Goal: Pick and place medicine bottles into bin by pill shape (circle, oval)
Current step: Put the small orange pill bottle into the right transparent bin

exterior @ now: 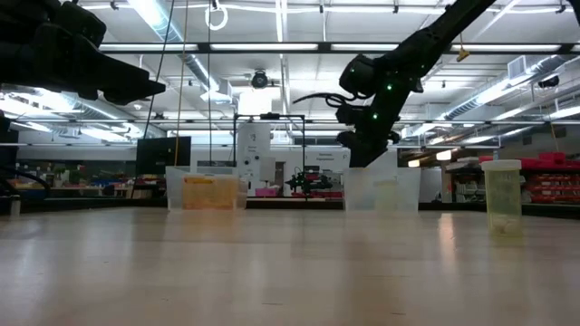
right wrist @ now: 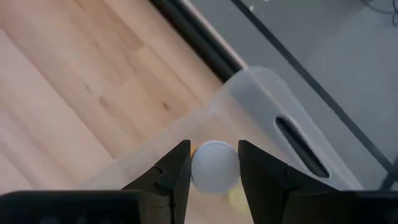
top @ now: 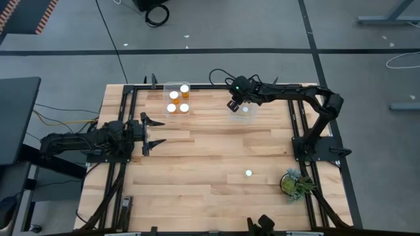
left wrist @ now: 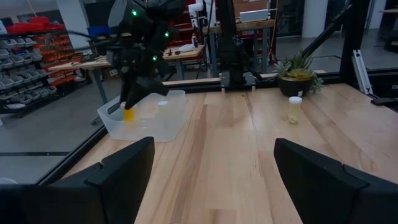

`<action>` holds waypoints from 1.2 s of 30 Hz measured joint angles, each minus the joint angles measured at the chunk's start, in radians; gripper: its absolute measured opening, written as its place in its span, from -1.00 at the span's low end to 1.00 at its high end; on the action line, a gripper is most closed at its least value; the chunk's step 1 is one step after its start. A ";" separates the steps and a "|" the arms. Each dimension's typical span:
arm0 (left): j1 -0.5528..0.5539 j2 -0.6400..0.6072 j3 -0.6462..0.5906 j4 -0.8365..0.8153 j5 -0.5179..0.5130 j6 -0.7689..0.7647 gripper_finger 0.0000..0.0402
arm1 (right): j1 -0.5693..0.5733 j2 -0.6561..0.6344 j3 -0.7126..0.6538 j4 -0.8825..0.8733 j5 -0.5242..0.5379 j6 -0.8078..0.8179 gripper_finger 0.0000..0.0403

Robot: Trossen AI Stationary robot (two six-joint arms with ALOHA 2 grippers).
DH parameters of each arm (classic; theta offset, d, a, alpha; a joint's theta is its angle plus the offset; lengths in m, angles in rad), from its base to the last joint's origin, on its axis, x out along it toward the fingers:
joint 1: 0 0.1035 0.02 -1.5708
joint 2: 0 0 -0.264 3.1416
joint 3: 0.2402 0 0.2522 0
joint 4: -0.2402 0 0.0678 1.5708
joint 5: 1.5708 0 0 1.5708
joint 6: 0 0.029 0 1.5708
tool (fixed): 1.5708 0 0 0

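- The surface (top: 210, 147) is a light wooden plank top edged by a dark frame.
- A clear tub (top: 177, 99) rests at about 11 o'clock, with four white-capped amber bottles (top: 172, 108) inside.
- A second clear tub (top: 244, 111) rests at about 1 o'clock.
- One lone bottle (top: 249, 174) stands upright at about 5 o'clock.
- A small green potted plant (top: 293, 183) sits near it, at about 4 o'clock.

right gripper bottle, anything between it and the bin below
Nothing visible does. The right gripper holds the bottle by its white cap directly over the clear bin, inside its rim. Another bottle already stands in that bin, off to one side.
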 joint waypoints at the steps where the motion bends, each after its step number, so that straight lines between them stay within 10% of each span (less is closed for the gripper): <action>1: 0.000 0.000 0.000 0.000 -0.001 0.000 0.70 | 0.000 0.010 0.000 0.003 0.005 0.000 -0.33; 36: 0.000 0.000 0.000 0.000 0.000 0.000 0.70 | -0.020 0.069 0.000 -0.003 0.042 0.030 -0.12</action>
